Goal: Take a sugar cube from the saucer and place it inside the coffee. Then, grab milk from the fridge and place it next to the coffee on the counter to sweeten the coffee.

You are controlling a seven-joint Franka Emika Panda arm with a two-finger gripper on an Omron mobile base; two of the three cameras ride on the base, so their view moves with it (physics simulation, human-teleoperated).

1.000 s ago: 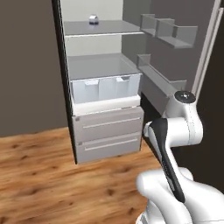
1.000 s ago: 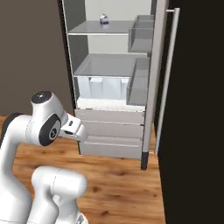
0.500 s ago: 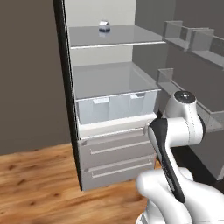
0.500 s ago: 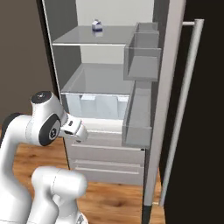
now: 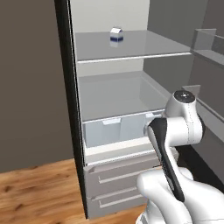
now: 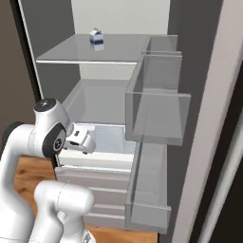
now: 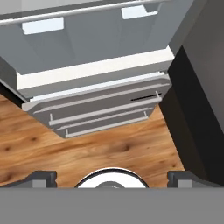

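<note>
White milk [image 5: 116,35] sat far back on the fridge's [image 5: 131,109] upper glass shelf [image 5: 131,48]; my claw [image 7: 111,177], spread and empty, hung far below it, in no danger of clipping that shelf.

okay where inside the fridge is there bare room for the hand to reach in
The upper glass shelf lies bare around the milk, which stands alone toward the back. The shelf below, above the clear drawers, is bare too. It is tighter at the door bins.
</note>
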